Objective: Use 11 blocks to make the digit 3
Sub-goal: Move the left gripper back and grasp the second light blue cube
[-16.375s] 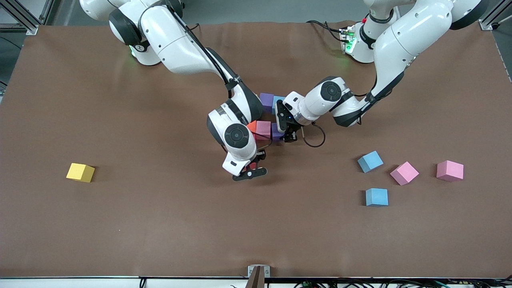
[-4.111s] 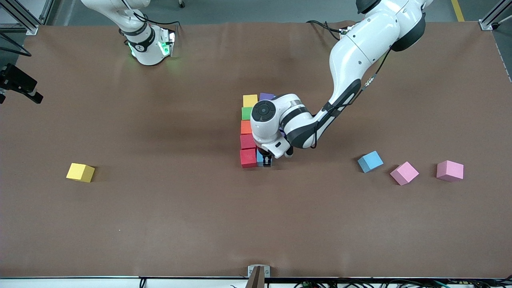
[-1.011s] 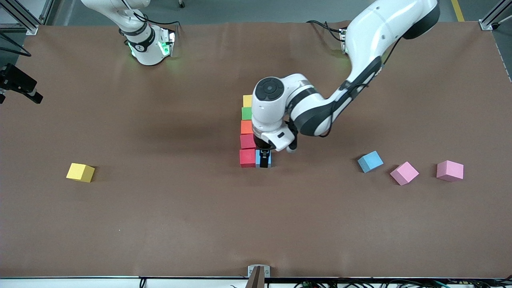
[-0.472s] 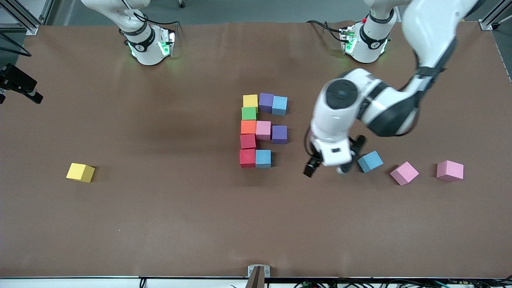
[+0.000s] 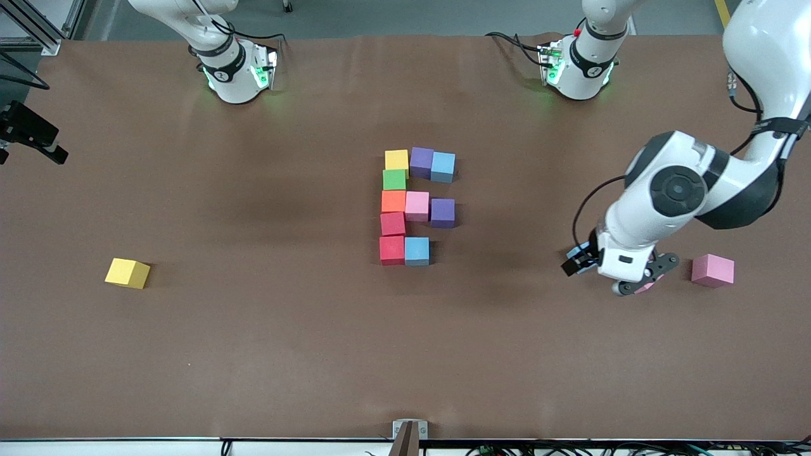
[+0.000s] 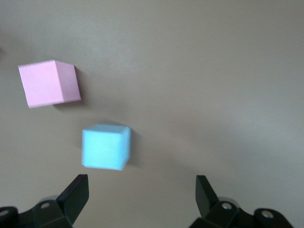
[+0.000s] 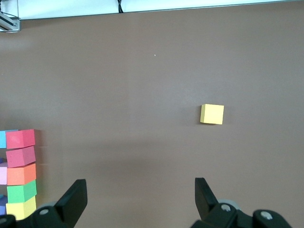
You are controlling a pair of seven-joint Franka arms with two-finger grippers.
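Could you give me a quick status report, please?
Left gripper open over loose blue block. Right arm waits aside, gripper open. Digit 3 one block short. Nothing in the way.

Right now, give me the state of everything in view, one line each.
digit 3: unfinished, ten cubes; nearest bar lacks its third.
loose blue block: on table, ungrasped.
pink block: on table beside it.
second pink block: on table, apart.
loose yellow block: alone, toward right arm's end.
left gripper: jaws open, empty, over loose blue block.
right gripper: jaws open, empty, waiting.
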